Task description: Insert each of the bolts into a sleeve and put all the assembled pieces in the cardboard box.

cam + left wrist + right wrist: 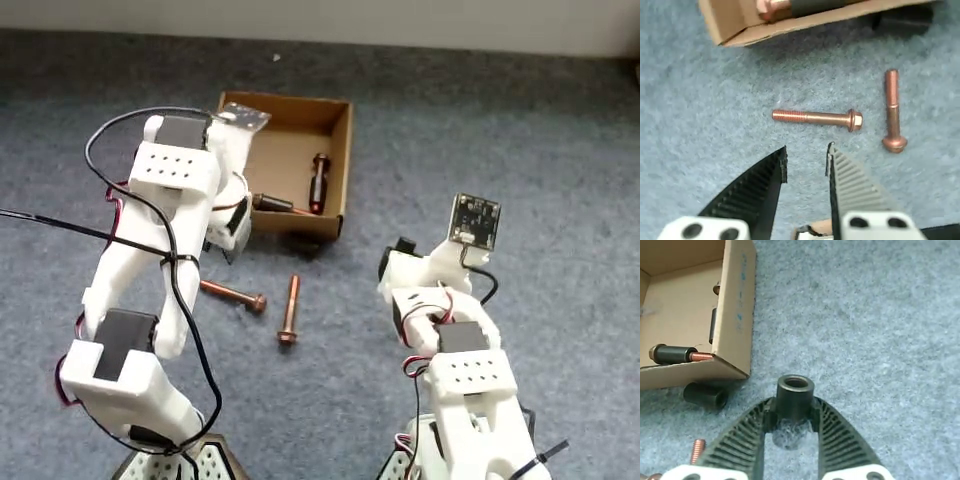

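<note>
Two copper bolts lie loose on the grey carpet, one (815, 118) just ahead of my open left gripper (807, 154), the other (893, 112) beside it. The same bolts (232, 295) (291, 310) lie in front of the cardboard box (340, 150). My right gripper (794, 412) is shut on an upright black sleeve (796, 389), held over the carpet near the box's corner. A second black sleeve (705, 395) lies on its side against the box's outer wall. Two assembled pieces (319, 182) (270, 204) rest inside the box.
The left arm (170, 200) reaches over the box's left side, with black cables looping off it. The right arm (450, 340) stands to the right of the bolts. Open carpet stretches right of the box and behind it.
</note>
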Tool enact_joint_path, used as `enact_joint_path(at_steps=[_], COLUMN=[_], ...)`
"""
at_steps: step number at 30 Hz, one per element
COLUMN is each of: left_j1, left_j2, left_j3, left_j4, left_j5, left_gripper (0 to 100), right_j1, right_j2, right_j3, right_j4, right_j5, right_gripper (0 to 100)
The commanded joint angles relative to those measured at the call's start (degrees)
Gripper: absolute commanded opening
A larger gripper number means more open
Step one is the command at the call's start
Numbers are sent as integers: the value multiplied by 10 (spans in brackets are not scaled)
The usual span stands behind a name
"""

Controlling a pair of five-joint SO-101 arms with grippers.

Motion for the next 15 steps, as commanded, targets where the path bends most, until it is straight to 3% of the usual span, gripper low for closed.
enact_joint_path(at_steps=[1,6,9,11,15], left_j1=[7,7,7,10,29], left_j2=[-2,0,0,-1,-1], left_j3=[-5,31,87,122,163], left_j4=[5,-4,-27,-55,-108], left_j5=[-236,-513,-640,-691,-709], left_gripper=[140,140,140,140,141], right_j1=[6,6,6,10,15], right_j2=[-16,-15,-15,-15,-15], right_j3=[-11,-8,-8,-8,-9], right_j4=[-14,-22,-22,-22,-22], right_j5=[-3,-3,-3,-3,-2], right_gripper=[4,4,4,4,4])
